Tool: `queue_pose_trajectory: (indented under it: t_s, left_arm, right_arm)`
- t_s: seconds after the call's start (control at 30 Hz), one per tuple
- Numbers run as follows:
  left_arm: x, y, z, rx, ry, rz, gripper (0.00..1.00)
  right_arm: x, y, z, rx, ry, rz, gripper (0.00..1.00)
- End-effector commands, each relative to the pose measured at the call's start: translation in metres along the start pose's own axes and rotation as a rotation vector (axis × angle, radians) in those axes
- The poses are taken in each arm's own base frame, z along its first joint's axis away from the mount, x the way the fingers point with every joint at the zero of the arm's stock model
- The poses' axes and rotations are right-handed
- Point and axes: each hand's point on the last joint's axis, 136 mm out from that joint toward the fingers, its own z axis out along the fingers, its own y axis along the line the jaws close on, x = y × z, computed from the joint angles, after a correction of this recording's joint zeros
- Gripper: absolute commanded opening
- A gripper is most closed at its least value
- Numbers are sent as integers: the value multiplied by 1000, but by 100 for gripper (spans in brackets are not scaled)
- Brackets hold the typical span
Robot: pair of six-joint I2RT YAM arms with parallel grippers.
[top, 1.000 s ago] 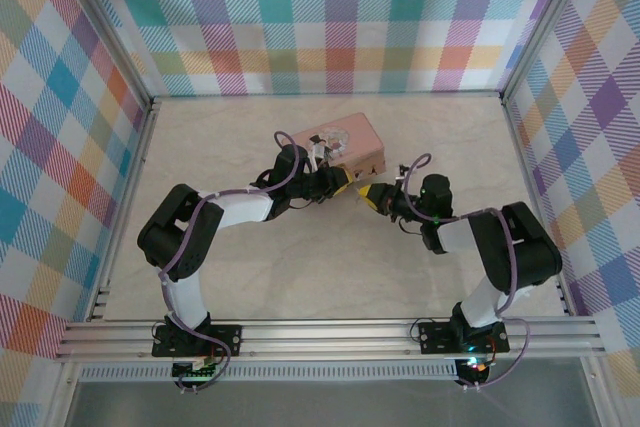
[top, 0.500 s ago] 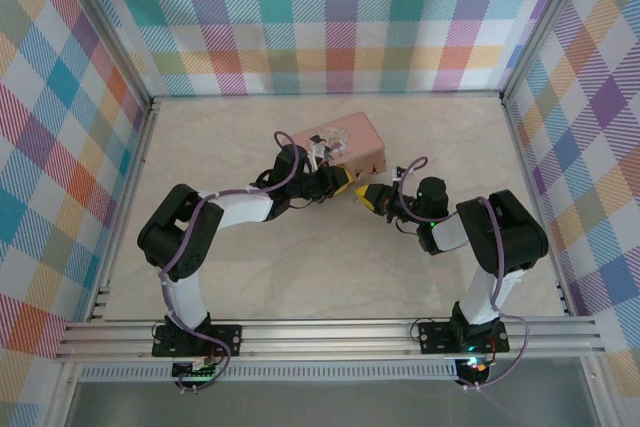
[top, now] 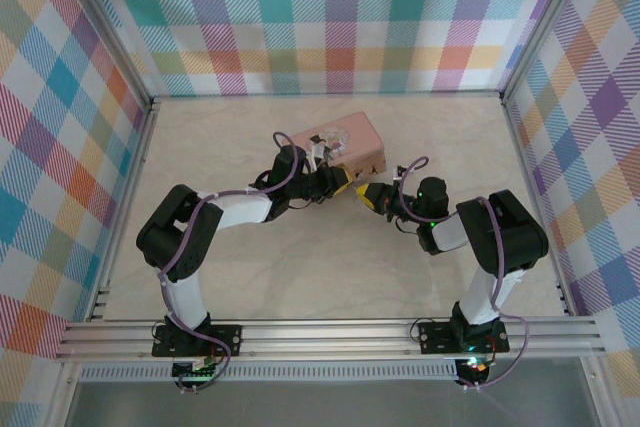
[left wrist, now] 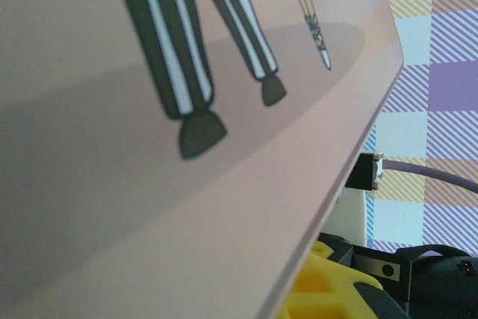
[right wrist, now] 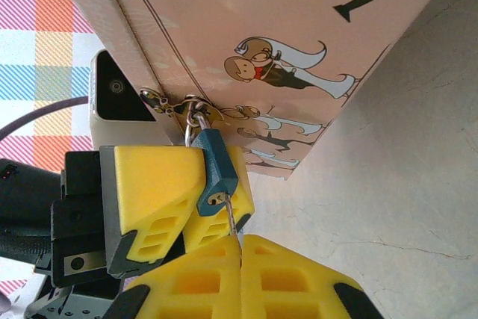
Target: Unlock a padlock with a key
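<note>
The tabletop (top: 300, 267) is a pale cream surface with faint marbled veining; close up in the right wrist view, thin hairline cracks run across it. A pink tin (top: 345, 144) printed with a cartoon couple lies directly on it. The tin sits near the middle, toward the far side, and is turned at an angle to the tabletop's edges.

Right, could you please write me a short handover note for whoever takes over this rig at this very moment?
Left gripper: shut on the padlock, steadying it where it hangs from the hasp of the pink tin.
Right gripper: shut on the key, whose tip is in the keyhole.
Done: key inserted.
To do: turn the key and free the shackle, which looks closed through the hasp.
</note>
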Motion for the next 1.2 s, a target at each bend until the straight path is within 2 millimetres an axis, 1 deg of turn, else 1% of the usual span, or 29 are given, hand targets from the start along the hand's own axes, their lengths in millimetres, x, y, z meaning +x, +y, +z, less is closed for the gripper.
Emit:
queue_pose_trajectory:
  t_s: [0.0,0.4,1.17]
  left_arm:
    - [-1,-34,-11,104,-3,32,15]
    - [0,-32,-10,106,-2,28,15]
    - [-1,-31,-9,108,-5,22,15]
  right_arm:
    - [-4,20,1,-53,-16,-61,0]
    - [-1,27,2,-75,-6,-75,0]
    - [2,30,0,-87,-7,-82,0]
